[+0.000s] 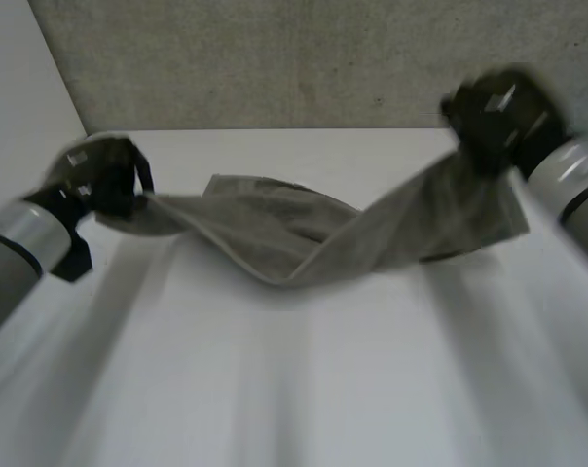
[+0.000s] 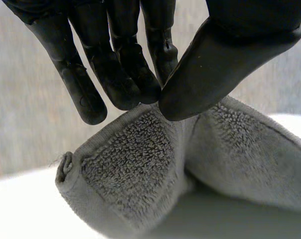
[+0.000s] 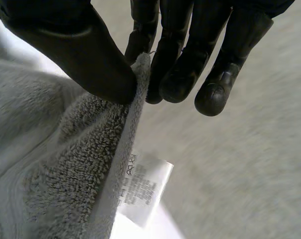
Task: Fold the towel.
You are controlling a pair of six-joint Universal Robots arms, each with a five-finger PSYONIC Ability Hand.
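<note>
A grey towel (image 1: 304, 229) hangs stretched between my two hands above the white table (image 1: 304, 379), sagging in the middle. My left hand (image 1: 104, 175) pinches the towel's left corner (image 2: 140, 164) between thumb (image 2: 210, 74) and fingers. My right hand (image 1: 498, 112), raised higher, pinches the towel's right corner (image 3: 90, 164) between thumb (image 3: 90, 55) and fingers. A white care label (image 3: 143, 186) hangs from that corner's edge.
A grey concrete wall stands beyond the table's far edge. A white wall (image 1: 21, 78) stands at the far left. My grey forearms (image 1: 12, 243) come in at both sides.
</note>
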